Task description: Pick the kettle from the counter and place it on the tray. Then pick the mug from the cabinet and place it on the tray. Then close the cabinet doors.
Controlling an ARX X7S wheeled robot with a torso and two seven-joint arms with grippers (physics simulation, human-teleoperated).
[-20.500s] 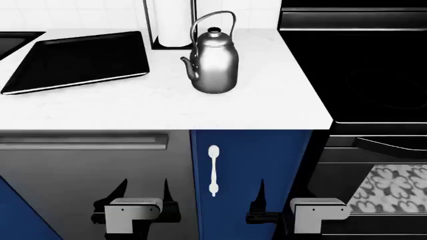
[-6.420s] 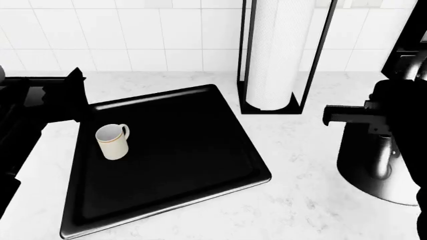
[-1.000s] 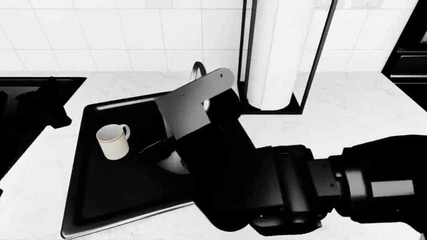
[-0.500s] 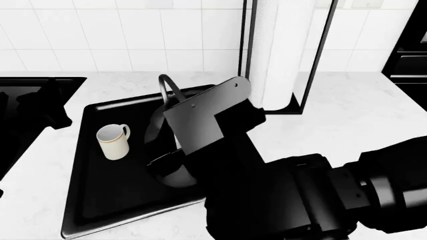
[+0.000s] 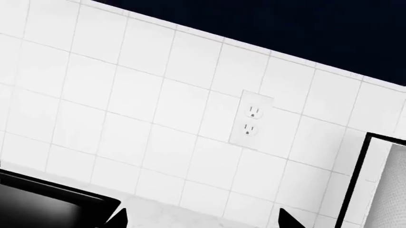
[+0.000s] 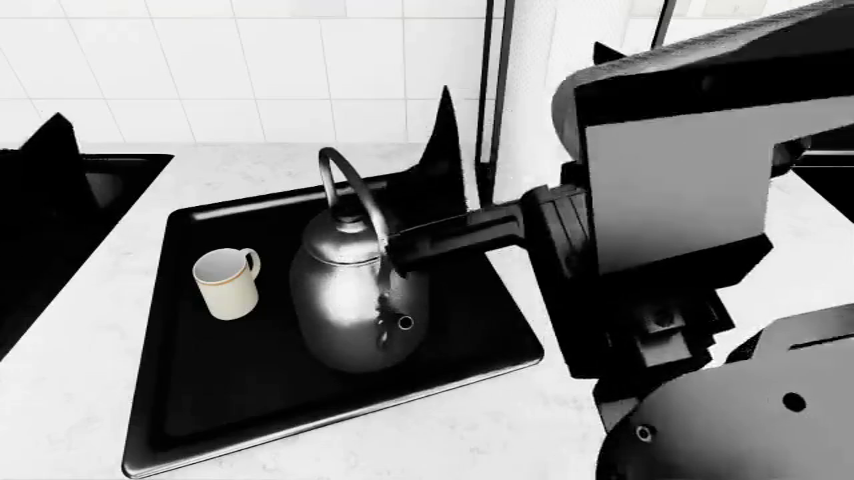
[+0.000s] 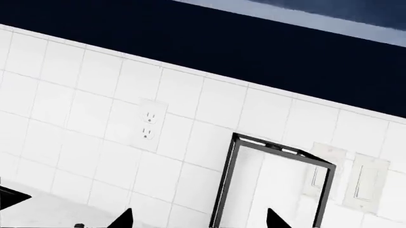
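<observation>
A paper towel roll (image 6: pixel 541 70) stands before the tiled wall (image 6: pixel 240 70).

Right arm: matte black housings, blocky near the jaws, rounded and bulbous further back with small round screw holes. A flat grey metal L-shaped plate (image 6: pixel 674 185) sits behind the jaws under a dark grey top edge. A black rod-like bar runs forward from the plate to the right gripper (image 6: pixel 441 170), whose fingers (image 6: pixel 445 150) are thin black pointed blades. Left gripper (image 5: pixel 199 219): only two black pointed fingertips (image 5: pixel 118 218) show in its wrist view; in the head view a black pointed shape. No cables or markings visible.
</observation>
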